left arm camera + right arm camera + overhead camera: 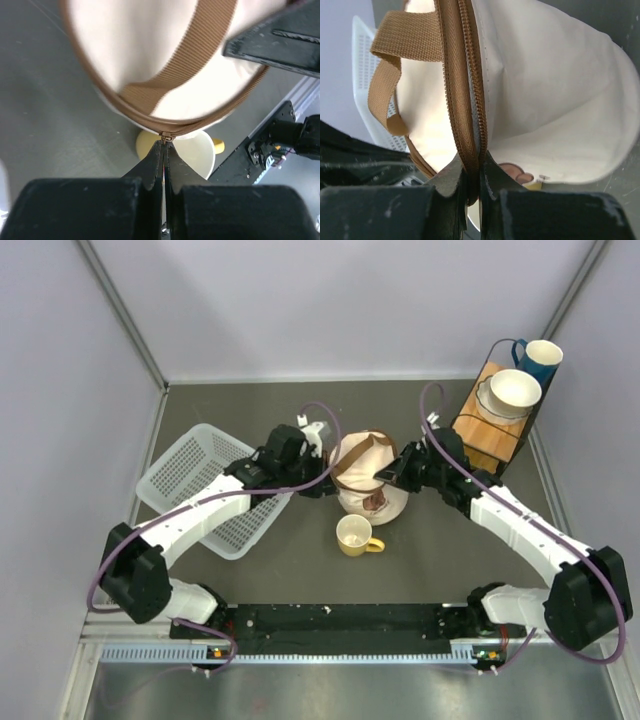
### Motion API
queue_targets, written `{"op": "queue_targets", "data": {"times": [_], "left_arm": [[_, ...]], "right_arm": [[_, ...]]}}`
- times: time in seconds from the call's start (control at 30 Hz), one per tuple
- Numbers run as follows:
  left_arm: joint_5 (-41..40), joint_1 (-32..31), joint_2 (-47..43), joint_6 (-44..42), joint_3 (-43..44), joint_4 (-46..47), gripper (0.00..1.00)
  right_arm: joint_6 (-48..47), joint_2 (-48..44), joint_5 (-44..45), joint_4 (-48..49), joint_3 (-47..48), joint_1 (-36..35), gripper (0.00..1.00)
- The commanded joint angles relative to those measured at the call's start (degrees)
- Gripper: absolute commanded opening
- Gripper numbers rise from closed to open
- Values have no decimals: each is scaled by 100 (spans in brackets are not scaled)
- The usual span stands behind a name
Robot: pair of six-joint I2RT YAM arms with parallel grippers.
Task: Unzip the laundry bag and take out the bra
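**Overhead and wrist views, mid-bench.** The laundry bag (368, 475) sat at the centre of the dark bench (440, 560), held between the two arms. Its round lid was tipped up and its brown strap (200, 45) crossed the cream face.

The left claw (164, 145) was pinched fully together on the small metal zip pull (166, 136) at the lid's lower rim. The right claw (472, 170) was clamped narrow on the brown zip band (465, 75) at the bag's right side, with no gap between the fingers. As far as the frames showed it, the band's two halves lay together.

**Edges.** Pale walls closed the bench on its left, far and right sides.
- The white lattice basket (205, 485) lay left of the bag, partly beneath the left arm.
- The yellow mug (355, 535) stood just near of the bag, close under it.
- A wooden block (490, 440) in a black wire rack filled the far right corner, just beyond the right arm's wrist.

**Open room.** Bare bench remained in a strip between the bag and the far wall. There was more at the near right, between the yellow mug and the right arm.

**Count.** Two arms, two claws, one bag, one basket and one wooden block. There were two mugs, the yellow one and a blue one (540, 358) on the rack. A white bowl (514, 390) sat beside the blue mug.
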State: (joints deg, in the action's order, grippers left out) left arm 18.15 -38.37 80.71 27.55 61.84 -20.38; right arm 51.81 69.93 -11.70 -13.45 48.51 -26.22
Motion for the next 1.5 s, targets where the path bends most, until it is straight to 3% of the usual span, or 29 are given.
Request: {"op": "queue_targets", "data": {"times": [0.0, 0.17, 0.4, 0.67, 0.7, 0.77, 0.97, 1.17, 1.47], "left_arm": [[-23, 618, -450, -312, 83, -28, 0], [101, 901, -231, -399, 178, 166, 0], [136, 972, 173, -452, 486, 219, 0], [101, 972, 16, -698, 636, 254, 0], [144, 963, 7, -672, 645, 228, 0], [267, 928, 24, -470, 566, 132, 0], [355, 673, -63, -215, -67, 227, 0], [347, 419, -239, 5, -331, 359, 0], [268, -336, 15, 373, -94, 491, 0]], "right_arm": [[-1207, -23, -234, -332, 484, 231, 0], [-1884, -23, -622, -518, 387, 275, 0], [-2008, -15, -648, -536, 264, 284, 0], [-2271, 143, -508, -684, 518, 310, 0], [-2272, 222, -517, -763, 676, 310, 21], [-2159, 179, -552, -843, 773, 310, 99], [-905, -673, 194, -1072, 432, 293, 99], [425, -1324, -16, -659, -526, 144, 99], [971, -789, 168, 341, -659, -551, 97]]}}
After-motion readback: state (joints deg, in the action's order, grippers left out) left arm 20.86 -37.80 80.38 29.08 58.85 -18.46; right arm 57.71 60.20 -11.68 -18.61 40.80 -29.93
